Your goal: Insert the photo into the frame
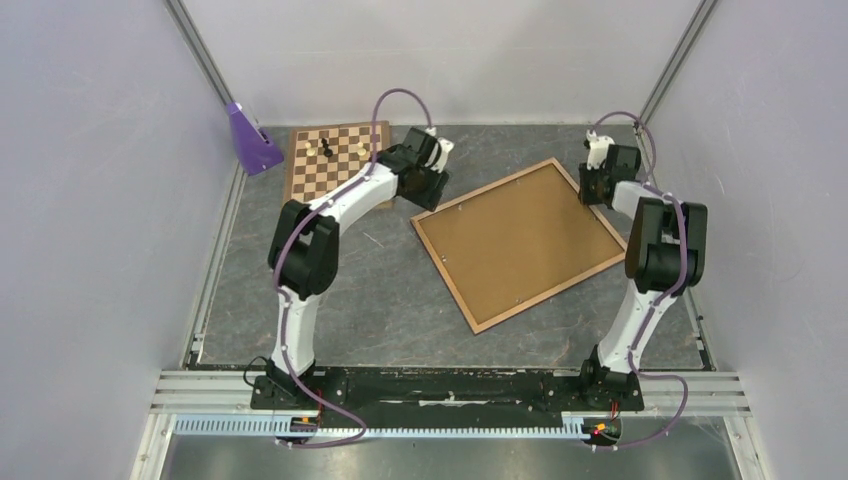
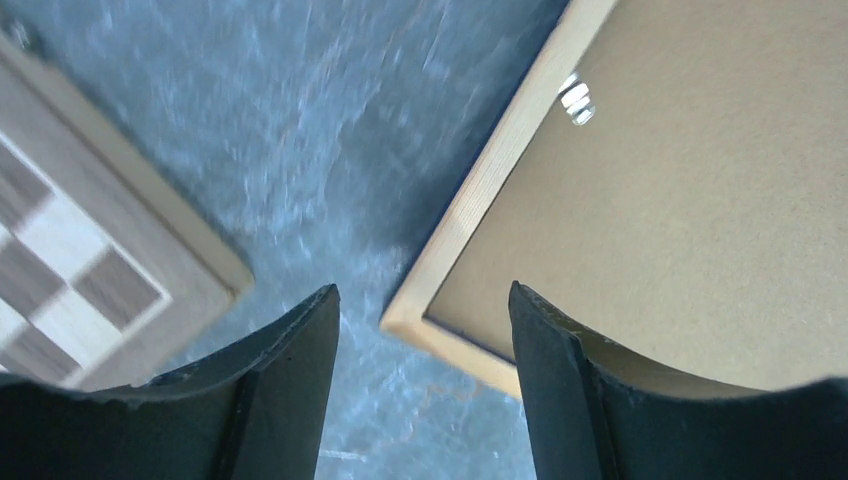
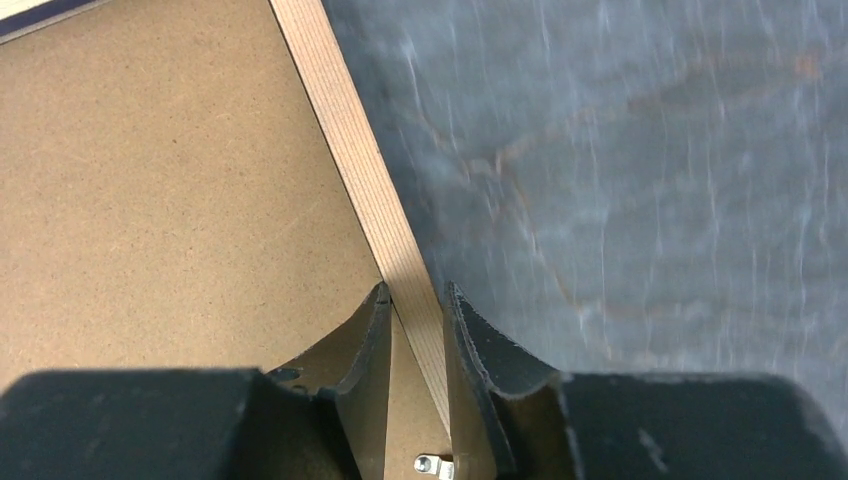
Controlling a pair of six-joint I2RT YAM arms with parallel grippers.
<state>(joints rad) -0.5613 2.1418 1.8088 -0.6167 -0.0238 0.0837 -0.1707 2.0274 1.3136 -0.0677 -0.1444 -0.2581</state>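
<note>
The frame point(image 1: 548, 290) lies back-up on the grey table, its light wood rail around a plain brown backing board point(image 1: 520, 240). The photo is out of view. My left gripper point(image 1: 427, 196) hangs open just above the frame's left corner point(image 2: 470, 200); that corner sits between its black fingertips point(image 2: 422, 300), which touch nothing. My right gripper point(image 1: 598, 192) is at the frame's far right side. In the right wrist view its fingers point(image 3: 416, 292) are shut on the wood rail point(image 3: 350, 150), one inside over the board, one outside.
A chessboard point(image 1: 335, 160) with a few pieces lies at the back left, its corner point(image 2: 90, 270) close to my left fingers. A purple object point(image 1: 250, 140) stands by the left wall. Small metal clips point(image 2: 577, 100) sit on the board's edge. White walls enclose the table.
</note>
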